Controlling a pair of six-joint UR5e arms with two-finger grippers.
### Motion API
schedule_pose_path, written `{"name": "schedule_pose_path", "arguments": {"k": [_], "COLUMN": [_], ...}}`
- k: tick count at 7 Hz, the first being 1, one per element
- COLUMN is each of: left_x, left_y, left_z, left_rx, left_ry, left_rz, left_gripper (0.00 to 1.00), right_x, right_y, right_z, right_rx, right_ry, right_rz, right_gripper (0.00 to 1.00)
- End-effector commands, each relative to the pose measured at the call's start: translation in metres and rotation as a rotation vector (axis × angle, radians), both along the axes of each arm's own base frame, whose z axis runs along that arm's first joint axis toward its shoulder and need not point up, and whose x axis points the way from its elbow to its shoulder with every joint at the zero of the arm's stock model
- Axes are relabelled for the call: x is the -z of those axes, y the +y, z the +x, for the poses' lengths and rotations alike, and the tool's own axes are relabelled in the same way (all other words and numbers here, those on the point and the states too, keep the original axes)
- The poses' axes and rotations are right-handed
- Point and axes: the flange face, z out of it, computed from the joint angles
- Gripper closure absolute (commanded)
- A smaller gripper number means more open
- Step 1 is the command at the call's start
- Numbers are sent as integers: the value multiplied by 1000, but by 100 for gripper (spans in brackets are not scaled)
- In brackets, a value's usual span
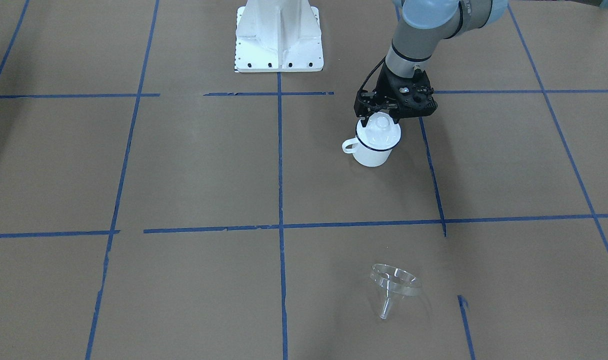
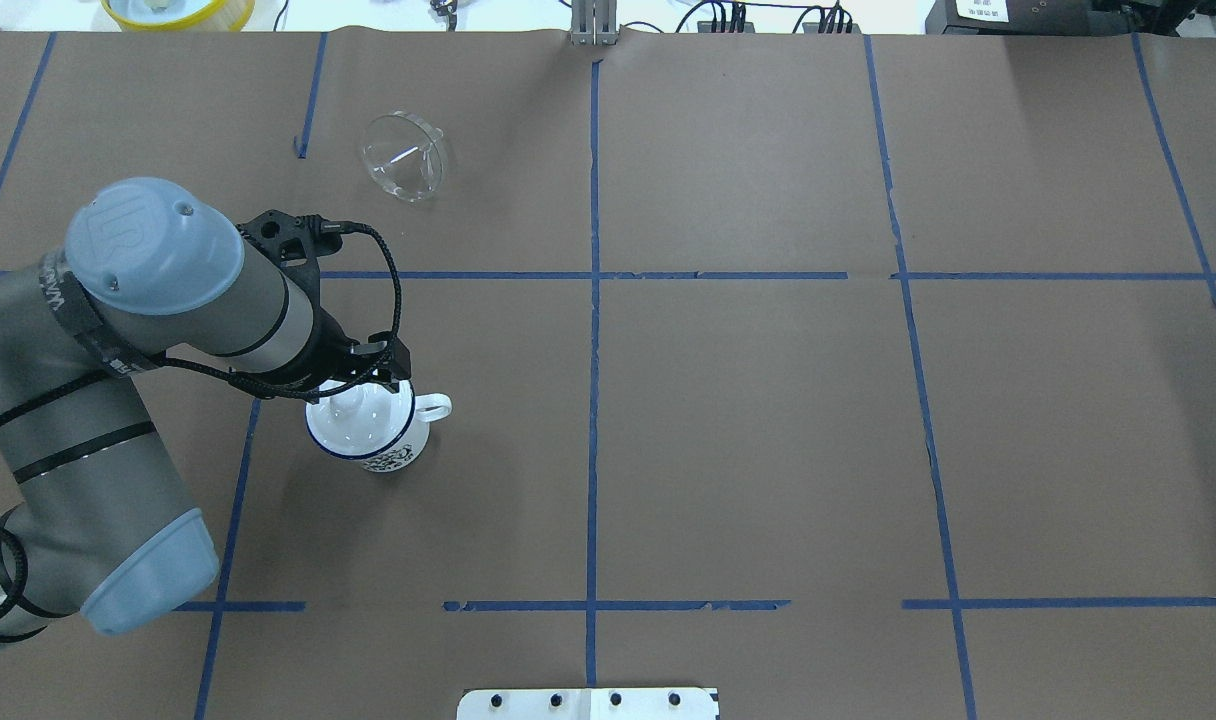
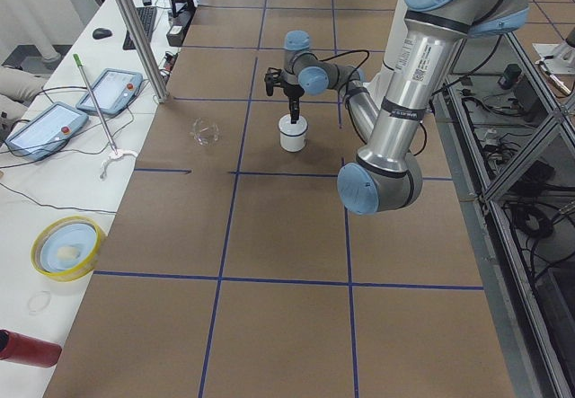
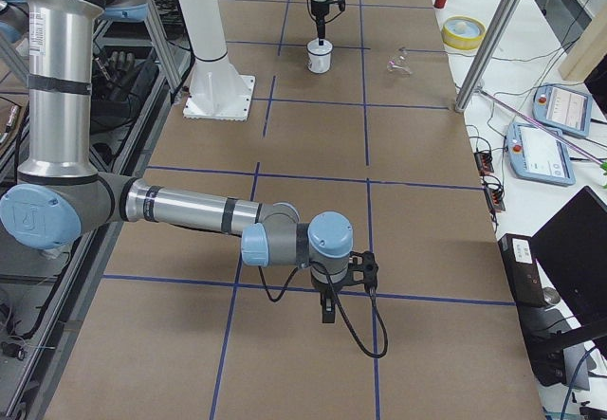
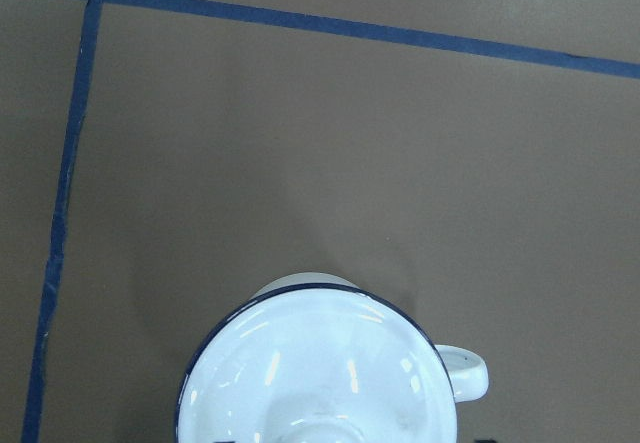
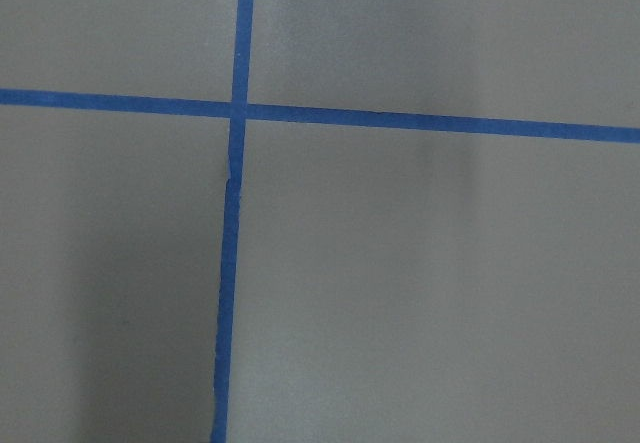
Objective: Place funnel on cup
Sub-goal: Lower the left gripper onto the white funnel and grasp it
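Above the cup (image 1: pixel 371 155), lid (image 1: pixel 381 131) on, left fingers (image 1: pixel 365 120) partly hidden, grip unclear, right fingers (image 4: pixel 327 314) unreadable, funnel (image 1: pixel 394 285) apart

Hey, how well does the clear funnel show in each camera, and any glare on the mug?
Front-facing view: the funnel is faint, only rim highlights outline it. Overhead view: clearer, bright rim reflections. Exterior left and right views: tiny, barely visible. Left wrist view: glare streaks across the lid on the cup.

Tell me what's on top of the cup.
A white knobbed lid covers the cup, with the left gripper directly over it. The cup's inside is hidden.
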Motion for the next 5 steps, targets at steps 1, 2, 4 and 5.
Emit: {"name": "schedule_pose_path", "arguments": {"k": [1,2,4,5], "left_x": [-1,1,10,27], "left_y": [0,2,0,4], "left_z": [0,-2,-13,-36], "left_rx": [0,-2,11,22], "left_ry": [-2,2,18,23], "left_rz": [-1,2,15,29], "left_gripper": [58,90,100,100], "right_x": [0,0,0,0], "right_y": [0,0,0,0], "right_z": [0,0,0,0], "right_rx": [0,0,0,0], "right_ry": [0,0,0,0], "right_rz": [0,0,0,0], "right_gripper": [0,0,0,0]}}
